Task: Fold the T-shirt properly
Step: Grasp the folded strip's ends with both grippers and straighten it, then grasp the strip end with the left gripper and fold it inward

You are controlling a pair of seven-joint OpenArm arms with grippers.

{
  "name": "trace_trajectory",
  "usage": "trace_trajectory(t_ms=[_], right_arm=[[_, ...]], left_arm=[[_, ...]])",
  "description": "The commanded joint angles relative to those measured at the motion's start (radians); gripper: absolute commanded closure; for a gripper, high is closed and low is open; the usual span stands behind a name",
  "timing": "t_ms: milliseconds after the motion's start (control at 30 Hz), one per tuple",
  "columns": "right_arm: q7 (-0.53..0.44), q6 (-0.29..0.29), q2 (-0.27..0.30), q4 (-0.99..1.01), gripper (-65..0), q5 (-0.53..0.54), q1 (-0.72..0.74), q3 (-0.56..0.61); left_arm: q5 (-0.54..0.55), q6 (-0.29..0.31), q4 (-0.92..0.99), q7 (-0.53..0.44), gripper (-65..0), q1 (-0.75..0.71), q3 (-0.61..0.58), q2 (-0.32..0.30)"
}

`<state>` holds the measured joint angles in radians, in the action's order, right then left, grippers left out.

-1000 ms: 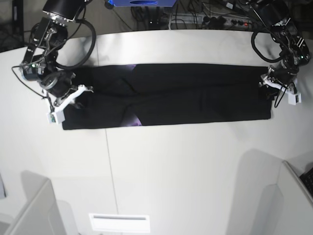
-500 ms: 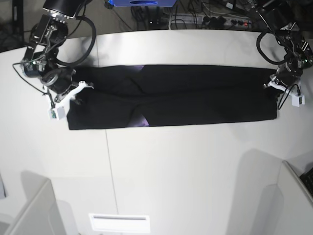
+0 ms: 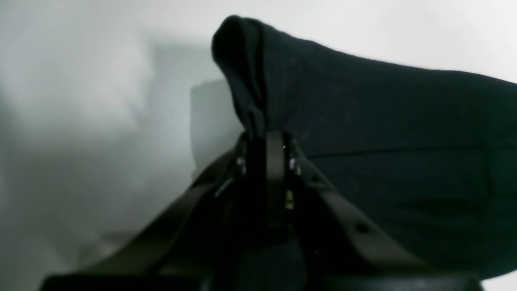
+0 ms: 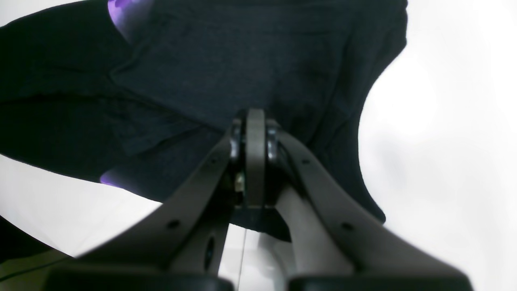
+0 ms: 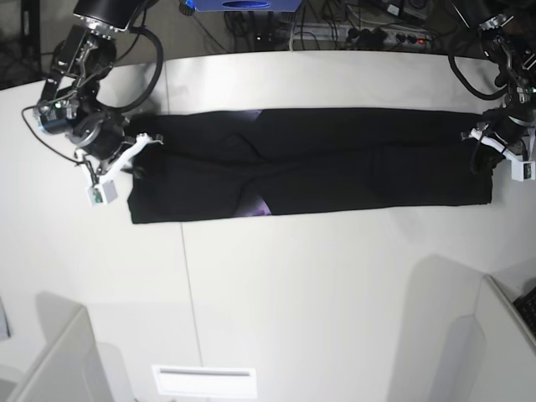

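Across the white table (image 5: pixel 293 285), the T-shirt (image 5: pixel 335 163) is lying as one long, narrow black band, folded lengthwise and stretching from one tool to the other. Small purple patches of its print are showing at the fold near the band's upper edge and at its lower edge, both toward the right tool's end.

Right tool (image 5: pixel 134 151): hovering over the band's end on the base view's left, jaws pressed together on nothing; from its wrist camera the T-shirt (image 4: pixel 226 60) is spreading away above the jaws.

Left tool (image 5: pixel 488 142): sitting at the opposite end, on the base view's right, jaws closed and pinching a bunched ridge of cloth (image 3: pixel 363 129) that is rising above them.

Only the left tool's end is lying against its tool, the middle resting flat on the table.
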<state>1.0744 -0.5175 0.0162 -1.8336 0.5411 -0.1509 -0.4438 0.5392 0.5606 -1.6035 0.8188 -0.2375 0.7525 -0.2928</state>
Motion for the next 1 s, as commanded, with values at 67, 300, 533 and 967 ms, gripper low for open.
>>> trace_trajectory(t_ms=[67, 300, 533, 967], right_arm=[[-0.023, -0.005, 0.006, -0.016, 0.0, 0.017, 0.010, -0.005], [-0.023, 0.004, 0.006, -0.013, 0.0, 0.014, 0.010, -0.008], [-0.023, 0.198, 0.006, -0.015, 0.0, 0.014, 0.010, -0.072], [-0.024, 0.379, 0.011, -0.013, 0.0, 0.007, 0.010, -0.100]], left_arm=[[0.014, 0.006, -0.105, -0.017, 0.0, -0.026, 0.003, 0.027], [0.014, 0.003, -0.258, -0.016, 0.0, -0.078, -0.112, 0.059], [0.014, 0.002, -0.278, -0.016, 0.0, -0.081, -0.187, 0.102], [0.019, -0.086, -0.278, -0.016, 0.0, -0.064, -0.391, 0.122]])
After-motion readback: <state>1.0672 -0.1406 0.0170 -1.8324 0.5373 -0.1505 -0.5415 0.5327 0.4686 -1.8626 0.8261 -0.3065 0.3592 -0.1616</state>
